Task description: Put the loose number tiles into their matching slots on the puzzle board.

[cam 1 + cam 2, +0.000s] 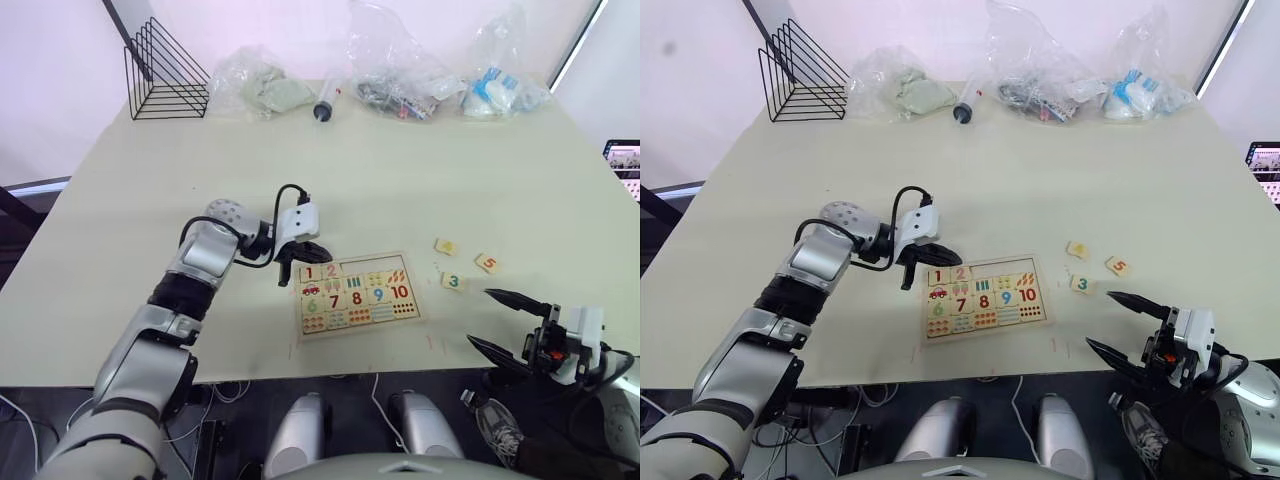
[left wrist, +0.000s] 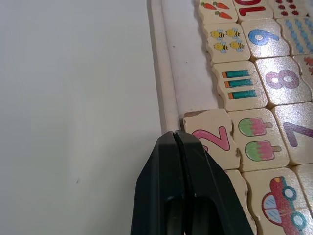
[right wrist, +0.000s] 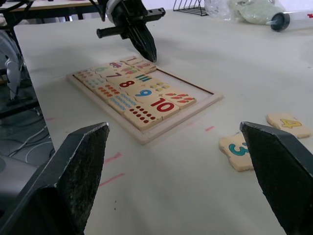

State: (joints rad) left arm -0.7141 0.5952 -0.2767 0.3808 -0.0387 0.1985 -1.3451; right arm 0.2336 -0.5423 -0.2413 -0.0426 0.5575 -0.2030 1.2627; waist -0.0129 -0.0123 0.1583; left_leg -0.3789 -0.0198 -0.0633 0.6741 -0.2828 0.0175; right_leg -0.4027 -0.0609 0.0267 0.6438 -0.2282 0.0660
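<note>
Evidently the left tool [image 1: 296, 262] has its two black fingers pressed together with nothing between them, tips resting at the tile marked 2 [image 2: 215, 137] in the top row of the puzzle board [image 1: 357, 296]. From the left wrist view the tile sits slightly askew against the rim, so the closed tip looks to be nudging it square rather than carrying it. The puzzle board lies flat on the table [image 1: 400, 180], near its front edge, within reach of both arms. The remaining matching slots [image 2: 188, 68] show as bare pale wood along that row beyond the 2.

The right tool [image 1: 1126, 324] hangs at the table's front edge with its fingers spread wide and empty, close to three loose tiles lying just right of the board, probably waiting its turn.

Readable digits: 1, 2, 6, 7, 8, 9 and 10 on the board; loose tile 3 [image 1: 453, 282], tile 4 [image 1: 446, 246] and tile 5 [image 1: 488, 263].
</note>
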